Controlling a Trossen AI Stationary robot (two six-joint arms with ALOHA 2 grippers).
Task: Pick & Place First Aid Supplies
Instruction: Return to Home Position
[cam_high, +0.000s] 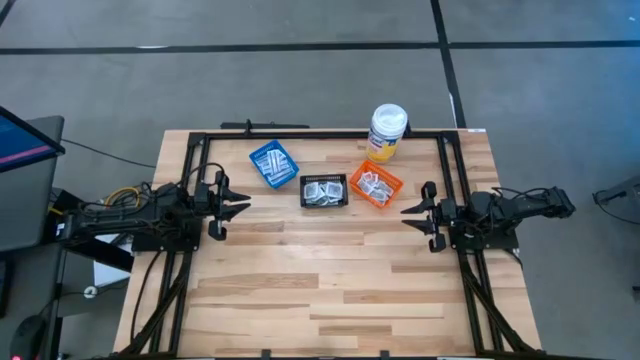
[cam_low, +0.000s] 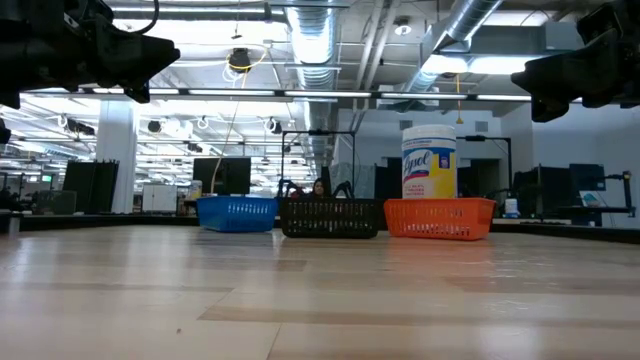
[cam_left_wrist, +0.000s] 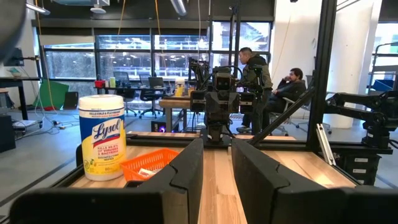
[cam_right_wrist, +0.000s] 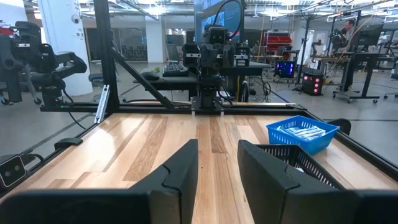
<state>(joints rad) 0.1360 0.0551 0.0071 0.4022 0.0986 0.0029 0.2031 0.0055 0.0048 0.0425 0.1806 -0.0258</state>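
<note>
packets (cam_high: 324, 193) lie in baskets (cam_high: 324, 177) (left gripper (cam_high: 236, 208), right gripper (cam_high: 414, 213) spread).

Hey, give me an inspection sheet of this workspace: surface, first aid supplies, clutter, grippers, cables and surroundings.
Surface: wooden table, no loose packets seen on it.
Job's things: first aid packets lie inside the blue basket, black basket and orange basket, in a row.
Clutter: Lysol canister upright behind the orange basket.
Grippers: left gripper and right gripper both open, empty, at opposite table sides.
Cables: cable bundle beside the left arm's base.
Surroundings: monitor left of the table; two people beyond, in the left wrist view.
</note>
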